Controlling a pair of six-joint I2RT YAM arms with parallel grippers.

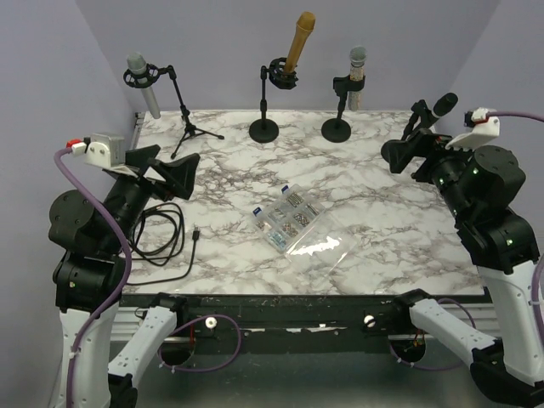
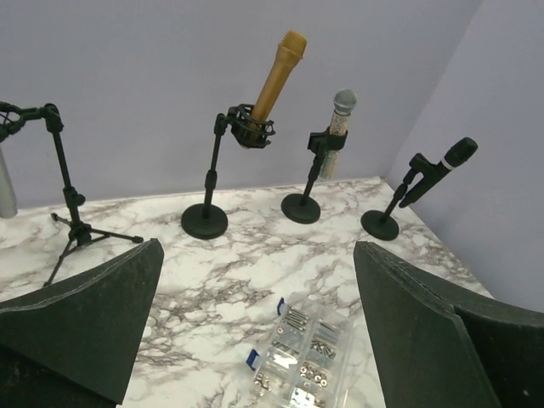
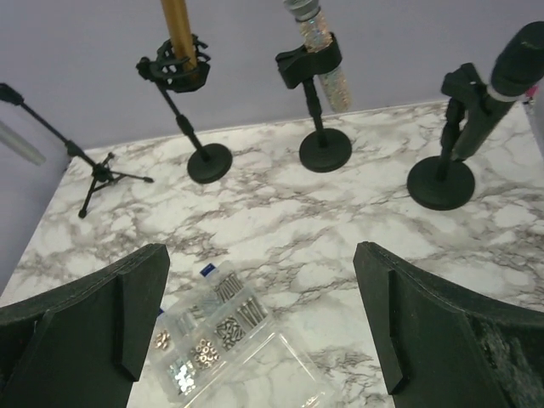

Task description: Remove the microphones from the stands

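At the near edge of the bench, both arms are raised and neither carries anything. The left claw has its jaws spread wide and empty. A black cable lies on the marble below and behind it. The right claw is likewise spread wide, empty and touching nothing.

Between the two claws, ahead of and below both, a clear parts box lies flat. It is no part of the job.

Just ahead and to the right of the right claw, the black microphone sits tilted in the clip of a round-base stand. Further ahead, along the back wall, a clear-bodied microphone and a gold microphone each sit in a stand of their own. Far ahead of the left claw, a grey microphone hangs from a tripod stand.

Finding: all four microphones are seated and removal has not begun, so the step in hand is the approach. The task names no unit. The black one, nearest the right claw, is judged the likeliest.

The next move calls for that claw to swing right, straddle the barrel above the clip and close firmly. It should then draw along the barrel's axis, so the stand is not tipped.
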